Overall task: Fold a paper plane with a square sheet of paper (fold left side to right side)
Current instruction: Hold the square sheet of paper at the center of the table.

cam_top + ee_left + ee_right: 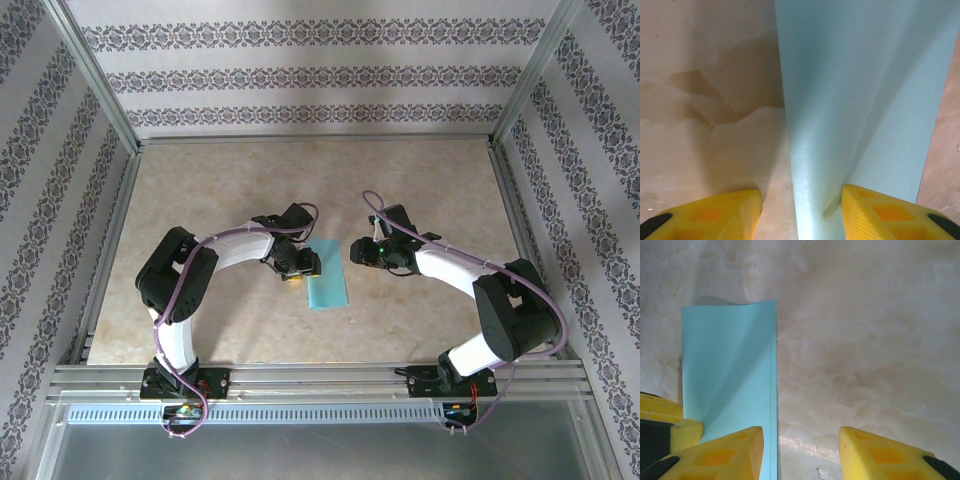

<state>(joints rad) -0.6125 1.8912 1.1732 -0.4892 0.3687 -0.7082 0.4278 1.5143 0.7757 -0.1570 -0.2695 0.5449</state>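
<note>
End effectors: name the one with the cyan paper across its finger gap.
The left end effector: the folded cyan sheet fills much of its finger gap. The right end effector shows mostly bare table in its gap, sheet off beside it.

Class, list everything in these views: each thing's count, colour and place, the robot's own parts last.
sheet of paper: one, cyan, folded to a narrow rectangle, mid-table between the end effectors.
table: one, beige marbled, under everything.
walls: three, pale with dark patterned stripes, left, back, right.
frame: one, silver metal, around the table's edges.
arms: two, white and black with purple cables, bolted at the near edge.
left end effector: one, yellow fingers, open, at the paper's left edge.
right end effector: one, yellow fingers, open, over bare table by the paper's right edge.
</note>
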